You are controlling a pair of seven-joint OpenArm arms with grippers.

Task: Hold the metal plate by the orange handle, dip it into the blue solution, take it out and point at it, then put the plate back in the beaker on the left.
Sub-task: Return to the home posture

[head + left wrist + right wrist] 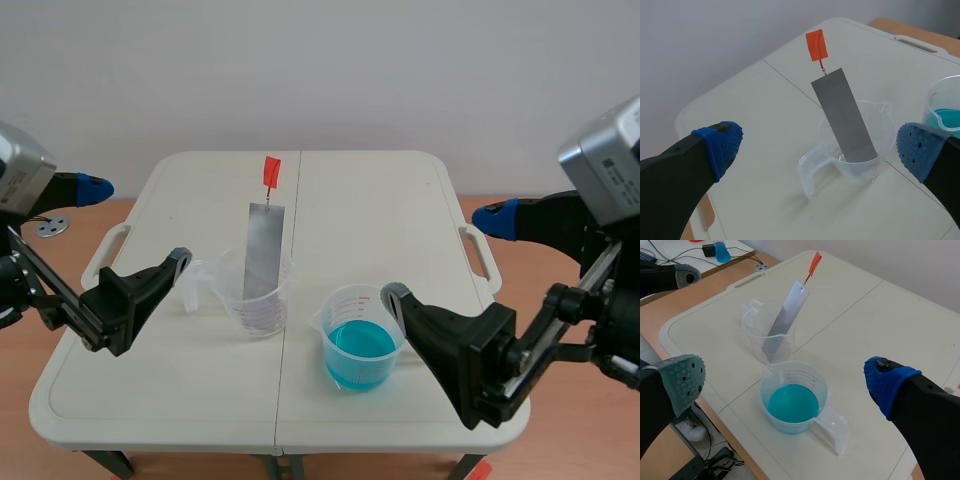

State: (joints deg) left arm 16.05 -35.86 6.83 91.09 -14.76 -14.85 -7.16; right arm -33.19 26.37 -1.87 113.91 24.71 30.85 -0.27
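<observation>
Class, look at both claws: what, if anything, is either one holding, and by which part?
Nothing is held. The left claw and right claw are both open; the metal plate stands untouched in the clear beaker, its orange handle free.

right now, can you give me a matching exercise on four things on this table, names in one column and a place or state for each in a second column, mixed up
Column one
1. metal plate
2. orange handle
3. left beaker
4. right beaker

Column two
a. holds the blue solution
b. sits at the plate's upper end, well above the rim
c. leans tilted, lower end inside a beaker
d. clear, with the plate standing in it

Pairs: 1-c, 2-b, 3-d, 4-a
</observation>
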